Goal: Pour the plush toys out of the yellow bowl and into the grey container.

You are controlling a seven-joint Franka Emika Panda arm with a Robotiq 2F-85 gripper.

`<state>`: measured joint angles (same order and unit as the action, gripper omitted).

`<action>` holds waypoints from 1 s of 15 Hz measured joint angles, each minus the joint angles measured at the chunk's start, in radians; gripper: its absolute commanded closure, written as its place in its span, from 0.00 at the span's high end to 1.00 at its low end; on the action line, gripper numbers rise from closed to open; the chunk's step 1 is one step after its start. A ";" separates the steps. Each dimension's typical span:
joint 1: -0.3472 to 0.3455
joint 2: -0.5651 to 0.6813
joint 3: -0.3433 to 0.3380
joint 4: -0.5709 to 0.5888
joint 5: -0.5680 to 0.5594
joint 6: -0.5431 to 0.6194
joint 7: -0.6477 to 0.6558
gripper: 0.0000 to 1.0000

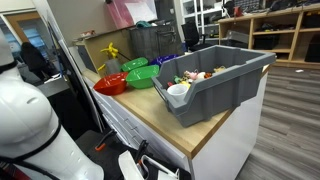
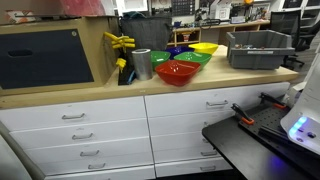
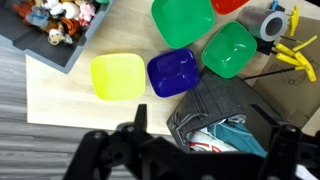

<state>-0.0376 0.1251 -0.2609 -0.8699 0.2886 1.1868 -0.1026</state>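
1. The gripper (image 3: 208,145) hung released, jaws spread wide, nothing between them.
2. The yellow bowl (image 3: 118,77) sat upright and bare at its 11 o'clock. The plush toys (image 3: 62,18) lay in the grey container (image 3: 40,45), farther off toward 10 o'clock.
3. Pouring seemed finished, though the container was partly cropped. A clean finish meant rising straight up without nudging the blue bowl (image 3: 173,72).

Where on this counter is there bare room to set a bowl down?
Bare counter lies between the grey container and the yellow bowl, and on to the near edge. Beyond the yellow bowl, the blue bowl and green bowls crowd together.
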 measured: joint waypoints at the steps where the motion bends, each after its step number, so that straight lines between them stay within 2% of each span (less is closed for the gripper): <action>1: 0.000 -0.021 0.000 -0.048 0.000 0.039 -0.022 1.00; 8: 0.017 -0.169 0.018 -0.396 -0.002 0.316 -0.061 1.00; 15: 0.018 -0.305 0.081 -0.787 -0.024 0.653 0.032 1.00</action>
<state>-0.0194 -0.1794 -0.1797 -1.6567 0.2642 1.8402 -0.0704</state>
